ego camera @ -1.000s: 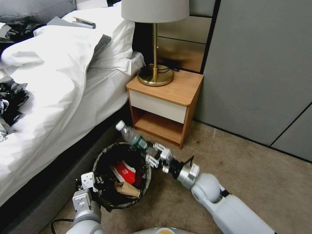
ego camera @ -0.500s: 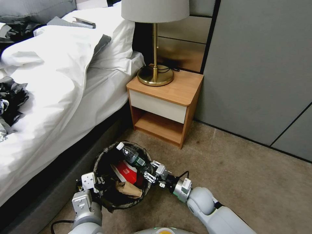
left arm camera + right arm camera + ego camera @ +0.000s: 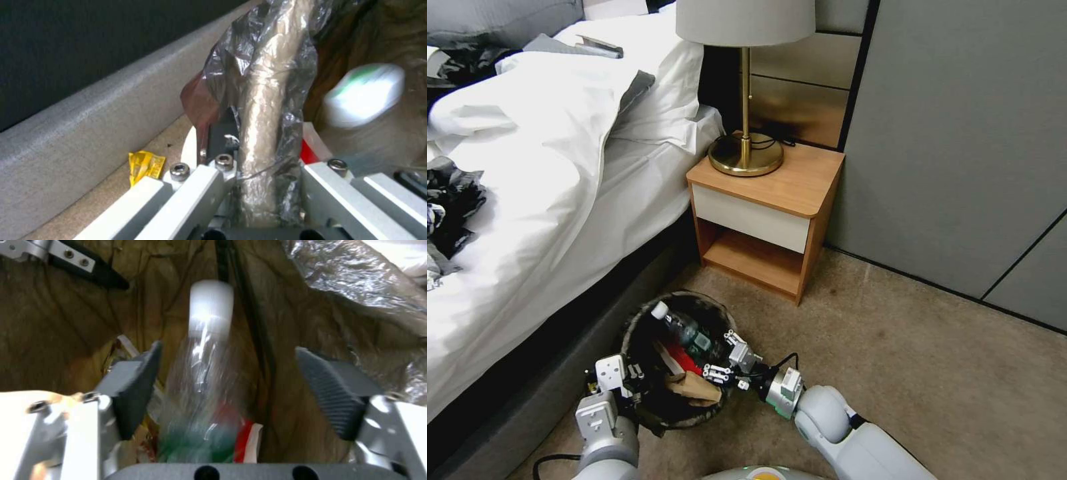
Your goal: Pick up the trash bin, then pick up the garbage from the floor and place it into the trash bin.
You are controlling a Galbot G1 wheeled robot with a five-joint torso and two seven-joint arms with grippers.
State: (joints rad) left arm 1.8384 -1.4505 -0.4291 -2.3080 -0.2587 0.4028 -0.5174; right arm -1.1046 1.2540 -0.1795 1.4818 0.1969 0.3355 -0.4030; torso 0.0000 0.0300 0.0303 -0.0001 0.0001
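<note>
While left gripper (image 3: 620, 381) pinches trash bin (image 3: 647, 417) rim at 7 o'clock | right gripper (image 3: 724, 360) spread, bottle (image 3: 679, 326) inside | bottle light, slick; take by its middle

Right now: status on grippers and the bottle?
Right gripper open over trash bin. Bottle released inside. Left gripper clamped on bin rim. Nothing blocking.

A glossy, crinkled plastic liner (image 3: 262, 86) is seen wrapped over the trash bin (image 3: 677, 363) rim, and a clear, shiny plastic bottle (image 3: 206, 373) with a smooth white cap is seen inside. Ribbed matt rubber is seen on the right gripper (image 3: 227, 390) pads (image 3: 331, 390), set in bare metal. A matt wood nightstand (image 3: 767, 207) and rough carpet (image 3: 907, 333) are seen farther off.
</note>
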